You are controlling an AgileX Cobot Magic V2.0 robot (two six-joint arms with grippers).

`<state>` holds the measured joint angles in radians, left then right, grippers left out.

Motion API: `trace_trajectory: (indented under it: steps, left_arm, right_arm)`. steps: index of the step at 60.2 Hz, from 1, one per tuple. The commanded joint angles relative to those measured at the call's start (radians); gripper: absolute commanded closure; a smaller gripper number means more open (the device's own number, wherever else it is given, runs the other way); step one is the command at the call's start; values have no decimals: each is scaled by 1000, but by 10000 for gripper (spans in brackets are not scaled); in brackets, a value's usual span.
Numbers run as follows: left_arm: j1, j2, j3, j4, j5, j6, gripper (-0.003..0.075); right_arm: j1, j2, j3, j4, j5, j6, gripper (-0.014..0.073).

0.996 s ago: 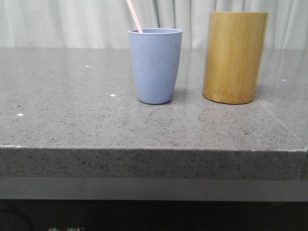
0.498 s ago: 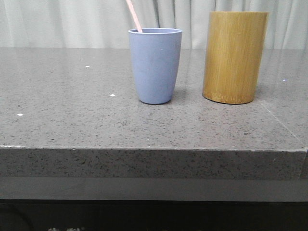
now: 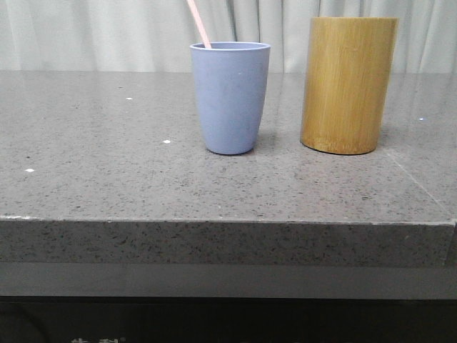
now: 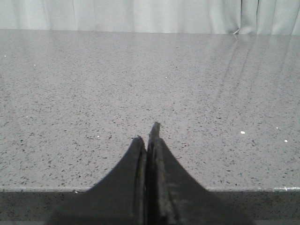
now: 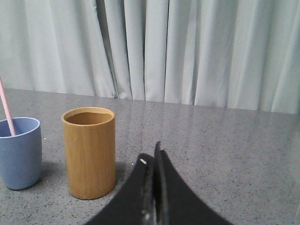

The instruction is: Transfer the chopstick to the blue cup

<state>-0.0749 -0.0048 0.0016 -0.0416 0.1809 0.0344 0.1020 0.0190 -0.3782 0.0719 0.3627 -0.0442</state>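
Note:
The blue cup stands upright near the middle of the grey table. A thin pale pink chopstick leans out of it toward the upper left; its lower part is hidden inside the cup. Both also show in the right wrist view, the blue cup and the chopstick. My left gripper is shut and empty over bare table near the front edge. My right gripper is shut and empty, apart from the cups and to the right of the bamboo holder. Neither gripper shows in the front view.
A taller yellow-brown bamboo cylinder stands right of the blue cup, also in the right wrist view; nothing sticks out of its open top. The table's front edge is near. Pale curtains hang behind the table.

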Motion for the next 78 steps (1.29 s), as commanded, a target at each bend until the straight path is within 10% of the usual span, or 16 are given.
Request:
trace_trajectory:
  steps: [1,31,78]
  left_arm:
    - [2,-26,8,-11,-91,-3,739]
    - [2,-26,8,-11,-91,-3,739]
    - [2,-24,8,-11,-91,-3,739]
  right_arm:
    - [-8,14,-22,0,-84,-4,678]
    - [-8,13,403,48,-363,-4,678]
    - [-8,-50,401,51,-316,-4,678]
